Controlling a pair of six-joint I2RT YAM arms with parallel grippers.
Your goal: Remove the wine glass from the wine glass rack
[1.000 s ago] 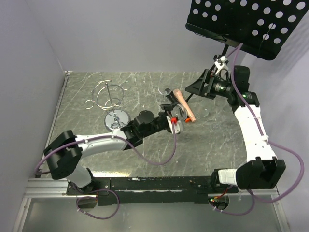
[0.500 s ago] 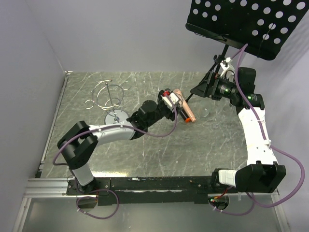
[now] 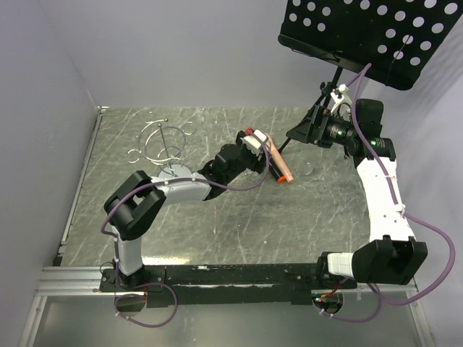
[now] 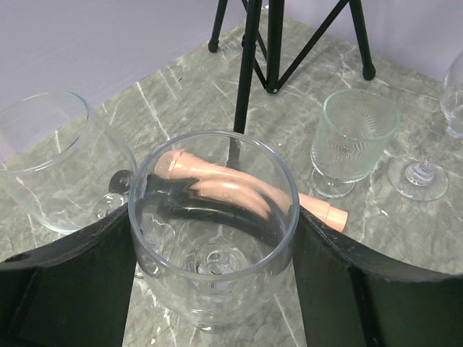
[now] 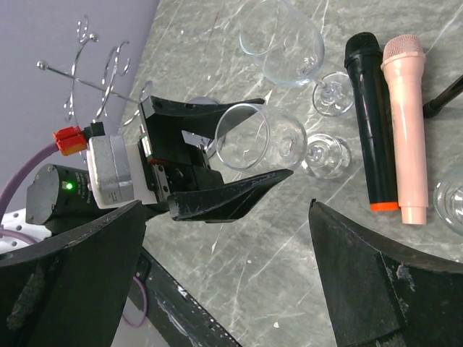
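Wine glass (image 4: 213,228) is pinched at the bowl by the left gripper (image 5: 273,137), well apart from the wine glass rack (image 3: 160,144). Right gripper (image 3: 299,134) is spread, holding nothing. Judged best: glass to be kept foot-down and lowered gently onto bare table (image 3: 304,217), clear of the ribbed goblet (image 4: 354,141) and pink microphone (image 3: 278,160).

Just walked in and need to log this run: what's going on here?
The left gripper holds a wine glass by its bowl over the table, near a pink microphone and well away from the chrome wine glass rack at the far left. The right gripper hangs open nearby, empty. The glass is off the rack.
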